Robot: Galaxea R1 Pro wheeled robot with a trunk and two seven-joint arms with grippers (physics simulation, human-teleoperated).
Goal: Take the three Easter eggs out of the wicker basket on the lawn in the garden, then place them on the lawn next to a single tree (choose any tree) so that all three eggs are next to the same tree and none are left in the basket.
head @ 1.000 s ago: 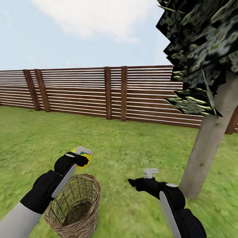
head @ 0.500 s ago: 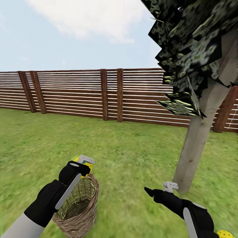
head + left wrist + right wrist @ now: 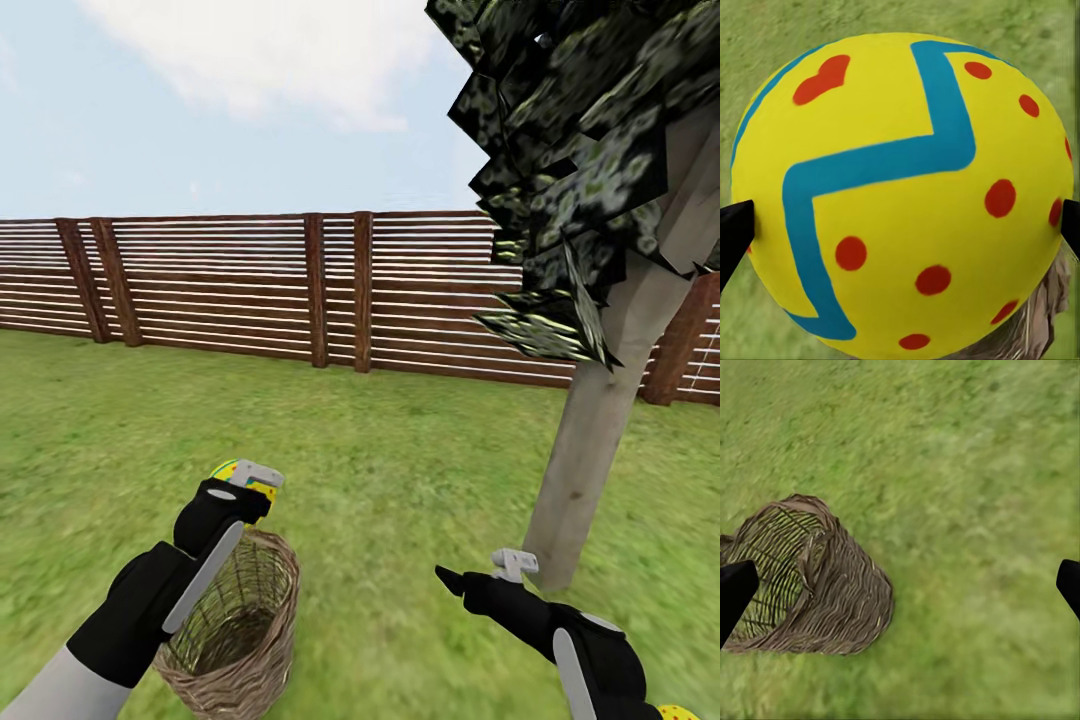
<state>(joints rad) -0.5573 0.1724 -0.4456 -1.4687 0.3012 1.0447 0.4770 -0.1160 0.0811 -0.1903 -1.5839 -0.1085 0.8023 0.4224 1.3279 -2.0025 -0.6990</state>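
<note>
My left gripper (image 3: 247, 478) is shut on a yellow Easter egg (image 3: 907, 195) with a blue zigzag and red dots, held just above the far rim of the wicker basket (image 3: 235, 625). The basket stands on the lawn (image 3: 390, 470) and its inside looks dark. My right gripper (image 3: 482, 572) hangs open and holds nothing, low over the grass beside the pale trunk of the tree (image 3: 590, 470). The right wrist view looks down on the basket (image 3: 806, 577). A second yellow egg (image 3: 684, 713) with red dots peeks in at the corner by my right arm.
A brown slatted fence (image 3: 330, 290) closes the garden behind the lawn. Dark blotched foliage (image 3: 570, 150) hangs over the trunk at the upper right. Open grass stretches between basket, tree and fence.
The camera has turned, shifting the tree leftward in view. My left gripper has lifted the egg slightly above the basket rim. My right arm has dropped lower and nearer the trunk.
</note>
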